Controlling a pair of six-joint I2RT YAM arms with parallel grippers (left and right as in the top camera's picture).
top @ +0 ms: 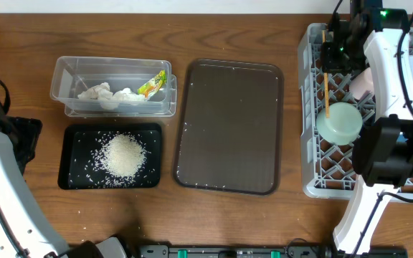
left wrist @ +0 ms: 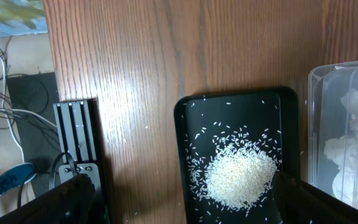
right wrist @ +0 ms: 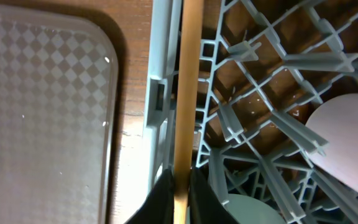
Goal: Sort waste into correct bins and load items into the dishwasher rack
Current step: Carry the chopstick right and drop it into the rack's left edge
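Observation:
My right gripper (right wrist: 182, 196) is shut on the thin wooden stick (right wrist: 188, 93) and holds it over the left edge of the grey rack (right wrist: 260, 93). In the overhead view the stick (top: 326, 75) lies along the rack's (top: 311, 107) left side. The mint dish (top: 339, 120) and pink cup (top: 361, 82) sit in the rack. Rice (top: 124, 154) lies in the black tray (top: 74, 175). Tissue wads (top: 105, 93) and the wrapper (top: 151, 84) lie in the clear tub (top: 63, 75). My left gripper (left wrist: 185, 214) is open and empty by the black tray's (left wrist: 182, 124) left edge.
The dark brown serving tray (top: 228, 125) lies between the bins and the rack, with a few stray grains on it. A black equipment block with cables (left wrist: 76, 143) sits at the table's near edge. The right arm (top: 386, 150) crosses over the rack.

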